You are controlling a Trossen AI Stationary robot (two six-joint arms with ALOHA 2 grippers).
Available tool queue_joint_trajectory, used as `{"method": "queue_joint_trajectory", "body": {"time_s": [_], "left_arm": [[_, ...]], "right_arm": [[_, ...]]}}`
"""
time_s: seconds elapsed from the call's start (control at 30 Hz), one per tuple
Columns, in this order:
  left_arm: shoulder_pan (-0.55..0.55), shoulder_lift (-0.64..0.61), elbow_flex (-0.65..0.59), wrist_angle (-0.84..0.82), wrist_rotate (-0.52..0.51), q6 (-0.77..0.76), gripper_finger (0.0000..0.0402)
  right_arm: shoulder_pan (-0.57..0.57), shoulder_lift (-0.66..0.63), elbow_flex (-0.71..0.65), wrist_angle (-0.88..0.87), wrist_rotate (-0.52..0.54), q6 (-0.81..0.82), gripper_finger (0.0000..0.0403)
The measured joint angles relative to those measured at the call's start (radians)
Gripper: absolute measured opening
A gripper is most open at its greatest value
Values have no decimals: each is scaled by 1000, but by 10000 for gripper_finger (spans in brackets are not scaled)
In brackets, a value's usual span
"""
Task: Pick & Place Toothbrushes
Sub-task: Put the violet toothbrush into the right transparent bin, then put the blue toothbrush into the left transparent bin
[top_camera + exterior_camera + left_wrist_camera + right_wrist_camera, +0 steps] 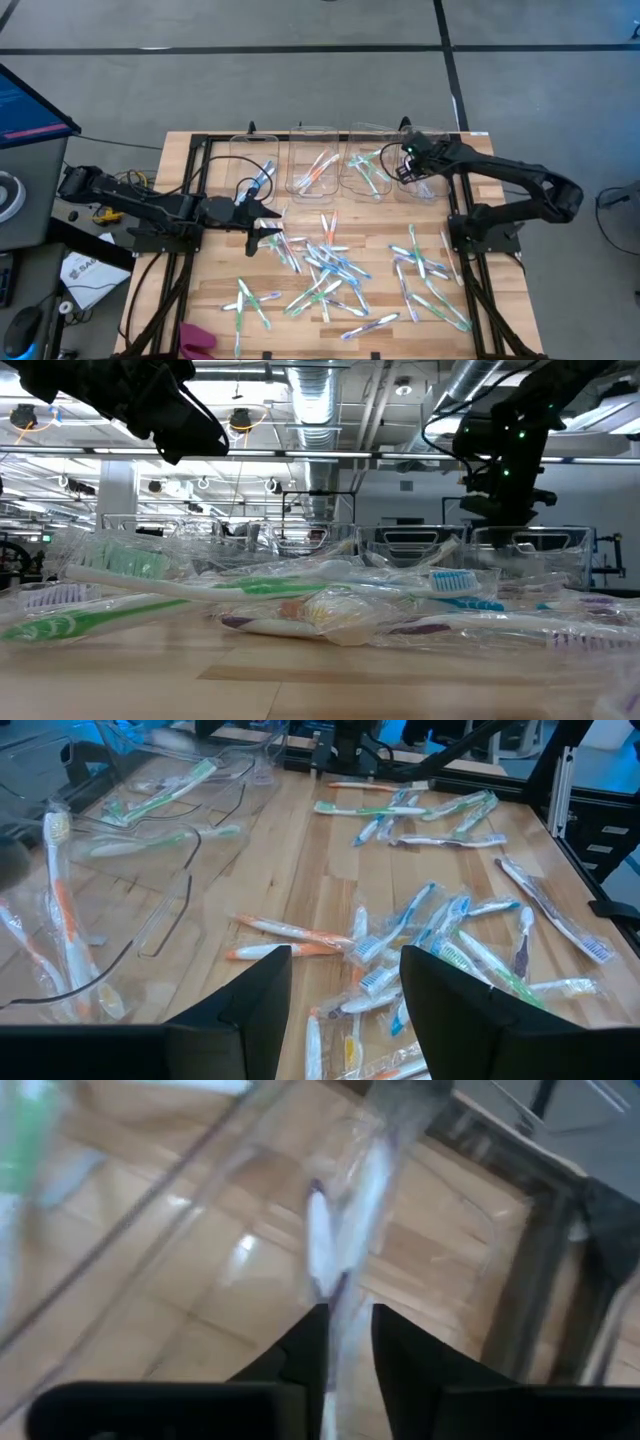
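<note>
Our right hand (pixel 348 1342), over a bin (pixel 420 165), seems to pinch a wrapped toothbrush (pixel 345 1230); our left hand (pixel 345 985) gapes above the littered wooden counter (pixel 300 870).

Four clear bins (pixel 312 165) stand side by side along the far edge of the bench (pixel 200 300), and loose toothbrushes (pixel 325 270) lie scattered over the bench in front of them, with a few more inside the bins. The left end effector (pixel 268 232) hangs over the bench just in front of the leftmost bin, at the left edge of the scattered toothbrushes. The right end effector (pixel 408 165) is over the rightmost bin, a wrapped toothbrush (pixel 340 1240) between its fingers.
</note>
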Motion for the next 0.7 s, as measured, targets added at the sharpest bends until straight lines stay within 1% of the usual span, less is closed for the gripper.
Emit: {"method": "queue_joint_trajectory", "body": {"time_s": [0.1,0.23,0.43,0.53,0.7], "left_arm": [[0,0,0,0,0,0,181],[0,0,0,0,1,0,181],[0,0,0,0,3,0,181],[0,0,0,0,3,0,181],[0,0,0,0,2,0,181]], "right_arm": [[1,15,0,-2,37,6,99],[16,13,3,-15,40,6,121],[82,-55,66,-139,31,7,141],[156,-116,96,-195,-30,8,143],[327,-225,103,-214,-203,44,137]]}}
